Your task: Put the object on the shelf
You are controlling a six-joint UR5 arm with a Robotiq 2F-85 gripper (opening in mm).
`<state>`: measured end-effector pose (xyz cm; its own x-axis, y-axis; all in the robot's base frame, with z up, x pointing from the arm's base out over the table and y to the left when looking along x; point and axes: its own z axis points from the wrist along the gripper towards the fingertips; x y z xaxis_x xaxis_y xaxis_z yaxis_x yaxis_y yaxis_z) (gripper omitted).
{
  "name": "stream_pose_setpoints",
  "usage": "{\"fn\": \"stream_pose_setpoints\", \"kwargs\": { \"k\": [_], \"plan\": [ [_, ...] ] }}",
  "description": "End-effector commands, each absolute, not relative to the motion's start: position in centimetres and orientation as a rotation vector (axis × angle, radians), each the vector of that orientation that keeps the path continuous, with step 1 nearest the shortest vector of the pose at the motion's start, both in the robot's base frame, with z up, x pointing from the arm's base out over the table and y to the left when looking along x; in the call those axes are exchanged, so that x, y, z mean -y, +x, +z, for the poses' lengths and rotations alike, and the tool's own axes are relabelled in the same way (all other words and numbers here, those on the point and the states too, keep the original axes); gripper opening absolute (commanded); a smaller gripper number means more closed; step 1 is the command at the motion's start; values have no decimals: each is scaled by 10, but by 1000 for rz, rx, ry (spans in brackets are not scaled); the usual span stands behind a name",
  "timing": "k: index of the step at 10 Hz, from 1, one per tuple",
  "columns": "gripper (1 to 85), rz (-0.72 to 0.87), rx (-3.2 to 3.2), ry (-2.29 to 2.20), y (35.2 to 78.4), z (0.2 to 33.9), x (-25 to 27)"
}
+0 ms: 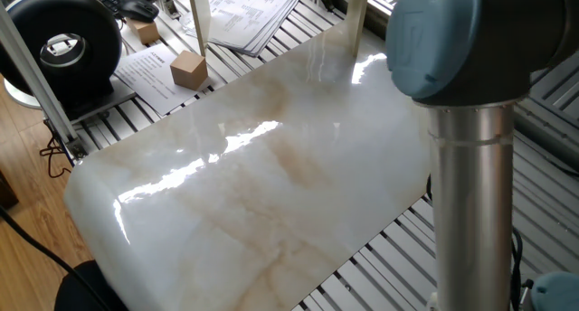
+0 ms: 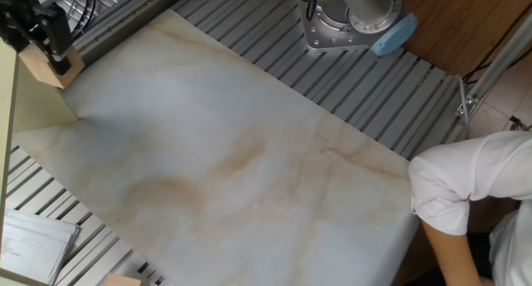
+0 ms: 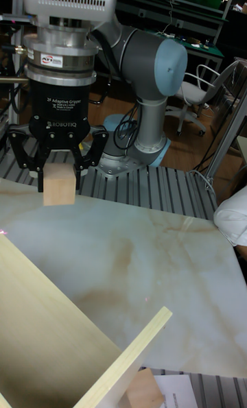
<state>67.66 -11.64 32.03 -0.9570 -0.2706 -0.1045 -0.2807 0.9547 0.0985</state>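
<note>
Gripping the wooden cube [image 3: 58, 183] between both fingers, the gripper [image 3: 57, 172] is hanging above the marble table [image 3: 137, 257], at ten o'clock.

From my console I saw a glossy white marble-patterned tabletop [image 1: 271, 175] on grey ribbed metal decking [image 2: 374, 95]; wooden plank flooring [image 1: 23, 139] lay at nine o'clock.

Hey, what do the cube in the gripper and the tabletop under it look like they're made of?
The cube, held in the gripper, looks like unfinished light wood: matte tan faces, no shine. The tabletop looks like polished marble or a marble-look laminate: glossy white with tan veins and bright reflections; which one cannot be told.
</note>
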Motion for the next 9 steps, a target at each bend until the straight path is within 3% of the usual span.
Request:
{"fn": "stream_pose_setpoints", "kwargs": {
  "k": [1, 9],
  "plan": [
    [13, 181, -3004, -423, 671, 321, 112],
    [13, 180, -2985, -413, 660, 319, 107]
  ]
}}
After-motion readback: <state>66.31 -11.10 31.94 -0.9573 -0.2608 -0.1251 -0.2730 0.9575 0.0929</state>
